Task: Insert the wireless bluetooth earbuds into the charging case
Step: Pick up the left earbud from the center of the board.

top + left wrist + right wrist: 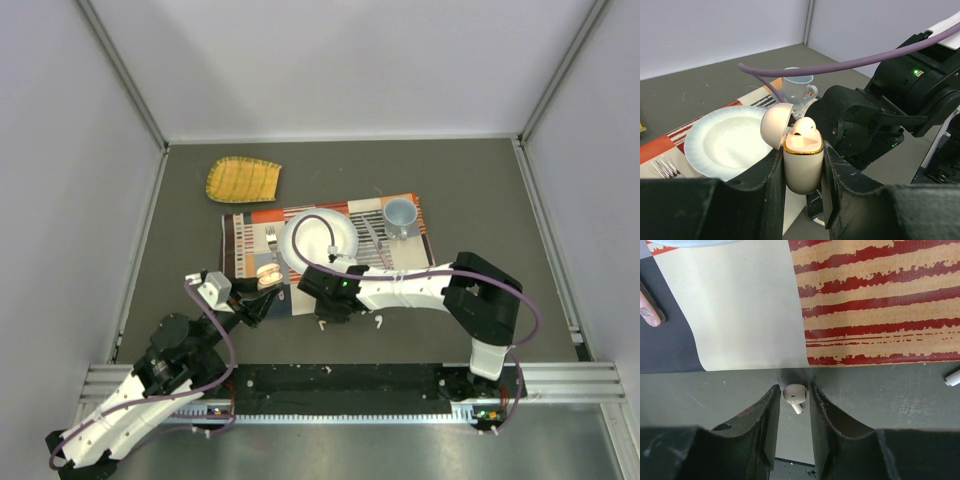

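My left gripper [801, 152] is shut on the cream charging case [802, 172], which it holds upright over the placemat's near edge. The case's lid [776, 125] is swung open, and no earbud sits in it. From above the case [268, 275] shows just left of the plate. My right gripper [793, 387] points down at the grey table just below the placemat. Its fingers have closed in on both sides of a white earbud [794, 393], which rests on the table with its stem toward me.
The striped placemat [405, 250] carries a white plate [340, 235], a fork [270, 240] and a pale blue cup [400, 213]. A yellow ribbed object [243, 180] lies at the back left. A small white piece [952, 377] lies on the table to the right.
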Controlling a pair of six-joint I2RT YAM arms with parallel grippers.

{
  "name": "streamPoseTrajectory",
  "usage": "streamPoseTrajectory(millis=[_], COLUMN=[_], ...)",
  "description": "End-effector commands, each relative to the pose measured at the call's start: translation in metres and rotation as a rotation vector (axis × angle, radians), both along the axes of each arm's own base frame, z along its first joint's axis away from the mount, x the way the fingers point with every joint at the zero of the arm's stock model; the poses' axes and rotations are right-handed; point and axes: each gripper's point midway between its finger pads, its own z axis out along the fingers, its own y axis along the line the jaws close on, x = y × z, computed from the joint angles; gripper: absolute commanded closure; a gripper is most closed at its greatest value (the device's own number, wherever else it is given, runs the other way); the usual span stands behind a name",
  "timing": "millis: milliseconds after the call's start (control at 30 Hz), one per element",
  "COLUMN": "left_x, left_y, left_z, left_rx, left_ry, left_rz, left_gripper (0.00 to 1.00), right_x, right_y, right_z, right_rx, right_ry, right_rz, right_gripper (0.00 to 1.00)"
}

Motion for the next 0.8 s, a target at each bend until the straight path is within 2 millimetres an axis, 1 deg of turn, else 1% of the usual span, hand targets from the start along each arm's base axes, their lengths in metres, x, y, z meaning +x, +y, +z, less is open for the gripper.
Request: streamPoseTrajectory(millis=[0,400,567,633,700,767], left_x=[-0.0214,-0.0207,-0.0203,-0.0199,-0.0198,-0.0191], left_y=[0.026,0.0248,0.024,0.0248,0.0256,0.0255], left_z=[0.0557,0.0535,0.0523,0.053,0.0535,0.0529], left_rx=[-0.202,-0.203,-0.204,-0.205,-0.206,-0.206], left_ry=[-0.15,-0.143,-0.137,-0.138,-0.139,-0.136], left_rz=[0.0,-0.002,-0.004,0.001,0.004,0.007], left_gripper=[1.0,1.0,1.0,1.0,1.0,1.0], right_x=[0.0023,0.0019,0.0022,0.0014,0.0022,0.0028], right_y=[0.0084,0.0064,0.0057,0.0061,0.0059,0.0059], right_z=[0.0069,0.0058,0.0066,0.0072,0.008,0.0092], right_rx=[0.003,-0.004,-0.002,-0.001,0.001,0.002], right_ry=[-0.029,-0.03,-0.03,-0.032,-0.035,-0.039], right_rz=[0.011,0.017,0.012,0.016,0.014,0.013], right_gripper=[0.71,0.76,0.82,0.82,0.87,0.88])
